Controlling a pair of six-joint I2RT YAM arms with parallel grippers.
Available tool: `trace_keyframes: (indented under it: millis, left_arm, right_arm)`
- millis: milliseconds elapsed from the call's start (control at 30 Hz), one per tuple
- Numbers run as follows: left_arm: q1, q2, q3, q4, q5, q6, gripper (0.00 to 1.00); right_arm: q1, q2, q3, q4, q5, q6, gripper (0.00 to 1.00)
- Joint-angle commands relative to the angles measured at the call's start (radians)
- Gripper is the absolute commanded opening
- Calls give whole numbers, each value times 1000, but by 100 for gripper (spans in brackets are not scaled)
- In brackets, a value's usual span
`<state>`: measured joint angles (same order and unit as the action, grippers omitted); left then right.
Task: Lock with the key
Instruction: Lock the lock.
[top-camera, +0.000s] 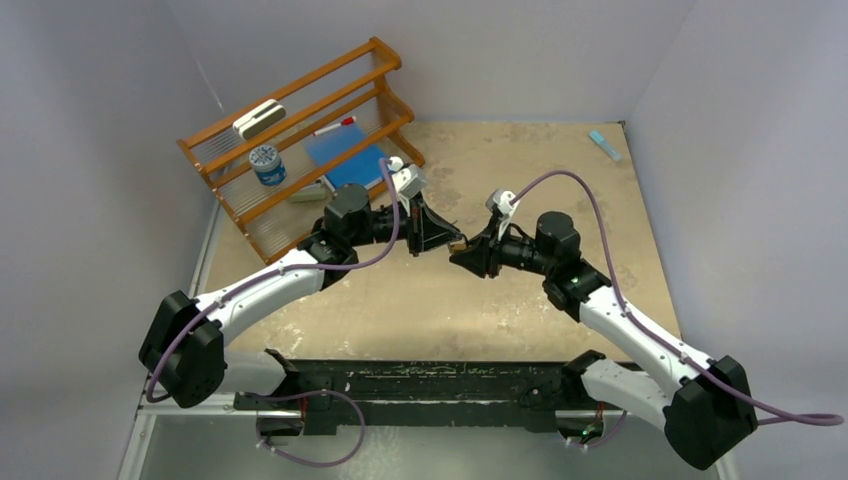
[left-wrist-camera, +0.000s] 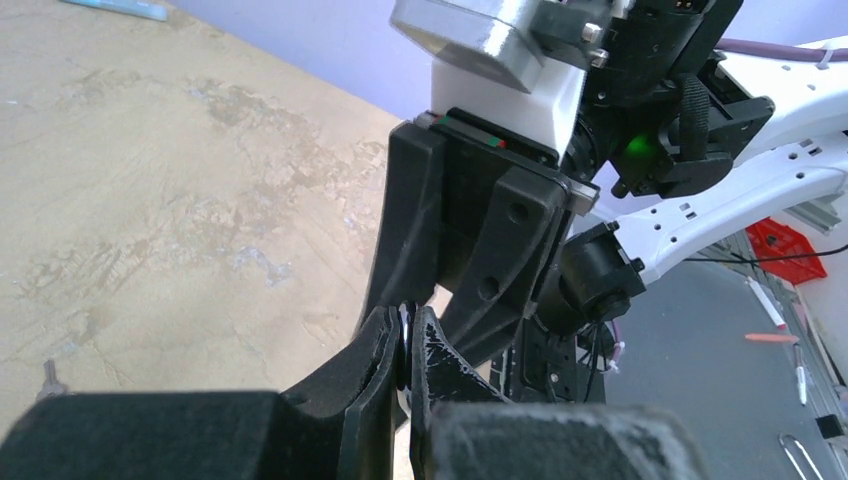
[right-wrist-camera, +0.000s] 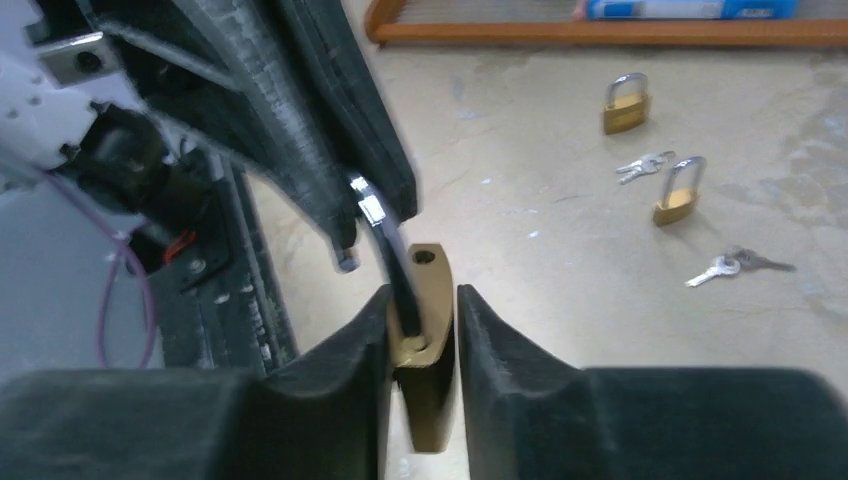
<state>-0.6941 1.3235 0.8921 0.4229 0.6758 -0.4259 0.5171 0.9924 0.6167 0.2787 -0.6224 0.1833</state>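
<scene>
Held padlock (right-wrist-camera: 432, 300): brass body, raised above the counter (top-camera: 560, 200) at mid-scene, between the two pincer tips.
Shackle (right-wrist-camera: 385, 240): silver bar; one leg is seated in the body. Beside it, a round socket hole on the body's top shows unfilled.
Right pincer (right-wrist-camera: 425, 296): clenched on the held padlock, one finger on each broad face of the body.
Left pincer (left-wrist-camera: 407, 325): clenched on the shackle, tip to tip with the right pincer.
Key in held padlock: cannot tell; the keyway end is not shown.
Spare padlocks: two brass units on the counter, one farther (right-wrist-camera: 625, 103) and one nearer (right-wrist-camera: 680, 190), both well apart from the held padlock.
Loose keys: one set (right-wrist-camera: 645, 165) between the two spare padlocks; a second set (right-wrist-camera: 735, 264) just beside the nearer one.
Rack (top-camera: 300, 130): wooden, at the far left of the counter, carrying a blue flat item (top-camera: 345, 155) and a small round tub (top-camera: 267, 163).
</scene>
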Motion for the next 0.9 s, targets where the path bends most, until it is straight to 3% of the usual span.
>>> trace_keyframes:
  millis: [0, 200, 367, 500, 533, 567, 867]
  left_arm:
    - [1, -46, 53, 65, -4, 13, 0]
    - [1, -46, 48, 65, -4, 12, 0]
    - [1, -54, 47, 58, -7, 10, 0]
    - [1, -64, 41, 53, -10, 15, 0]
    - [1, -65, 39, 51, -11, 17, 0]
    - [2, -65, 40, 51, -12, 18, 0]
    - [2, -72, 40, 16, -52, 43, 0]
  right_arm:
    - [8, 32, 27, 44, 41, 10, 0]
    - [18, 43, 35, 17, 141, 9, 0]
    - [19, 49, 22, 25, 127, 14, 0]
    - [21, 12, -27, 90, 141, 28, 14]
    - [21, 7, -32, 96, 139, 28, 11]
    - [21, 7, -32, 96, 135, 27, 1]
    - [21, 136, 83, -77, 70, -6, 0]
